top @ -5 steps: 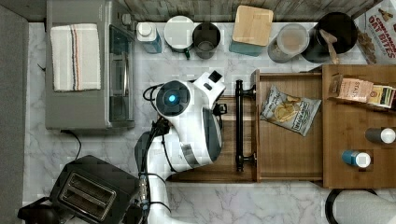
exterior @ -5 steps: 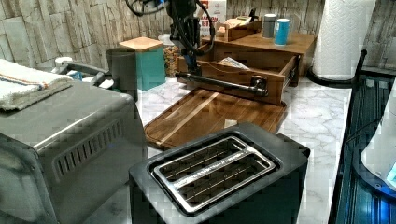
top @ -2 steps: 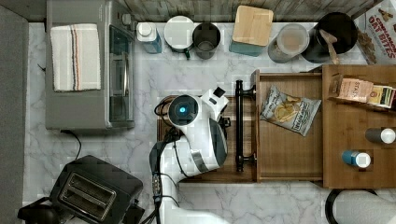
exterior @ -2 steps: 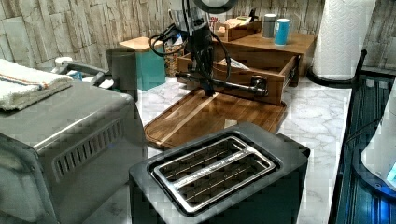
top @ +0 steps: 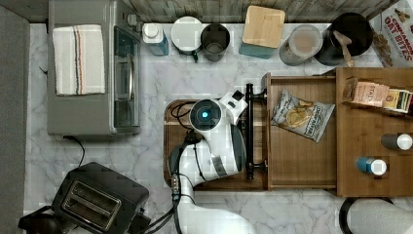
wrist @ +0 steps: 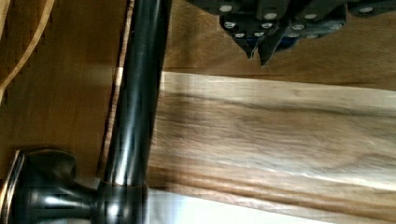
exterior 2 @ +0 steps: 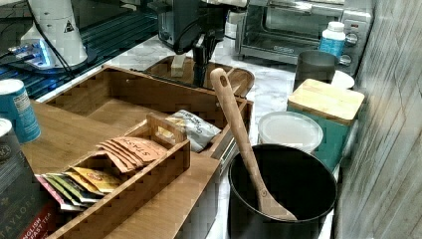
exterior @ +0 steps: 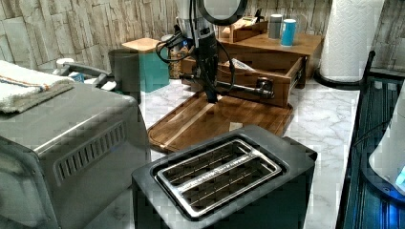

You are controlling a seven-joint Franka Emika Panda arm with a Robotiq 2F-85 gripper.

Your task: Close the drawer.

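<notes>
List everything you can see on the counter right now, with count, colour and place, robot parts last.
drawer: 1, brown wood, pulled open from the cabinet
handle: 1, black bar, on the drawer front
chip bag: 1, grey-blue, inside the drawer
cabinet: 1, brown wood, top view's right
tea box: 1, wood, on the cabinet
cans: 2, one blue, one dark, on the cabinet
tray: 1, dark wood, in front of the drawer
toaster: 1, black, top view's lower left
toaster oven: 1, silver, top view's upper left
towel: 1, white striped, on the oven
pot: 1, black, holds a wooden spoon
gripper: 1, black, shut, above the tray beside the handle
</notes>
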